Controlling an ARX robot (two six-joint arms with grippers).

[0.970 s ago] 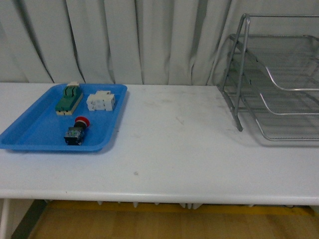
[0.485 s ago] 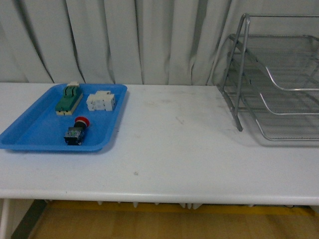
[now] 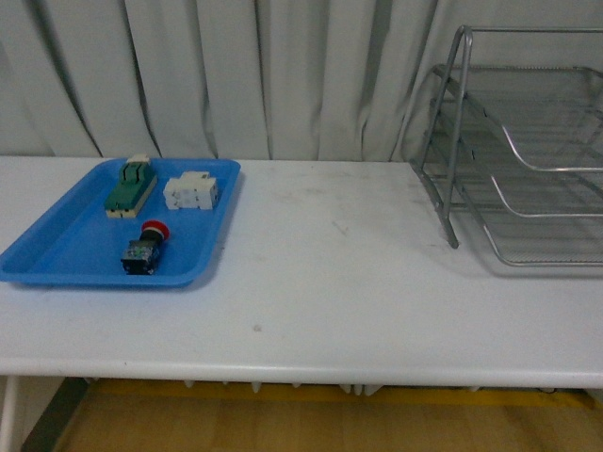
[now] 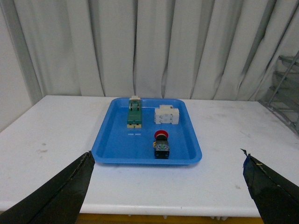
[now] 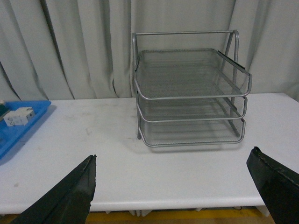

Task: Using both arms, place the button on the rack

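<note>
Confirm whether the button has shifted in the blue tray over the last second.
No. In the front view the button lies at the same spot on the blue tray, with the same gap to the white component behind it.

On my front feed I see a blue tray (image 3: 66, 247) at the left of the white surface (image 3: 330, 282). At the tray's far end lie a green block (image 3: 130, 186) on the left and a white block (image 3: 191, 191) just to its right, the two not touching. The green one lies lengthwise, pointing away from me, with a pale tip at its far end. The surface carries faint scuffs near its middle. A pale pleated curtain (image 3: 236, 75) hangs behind the far edge. Under the near edge I can see wooden floor (image 3: 283, 428) with a yellow strip.
</note>
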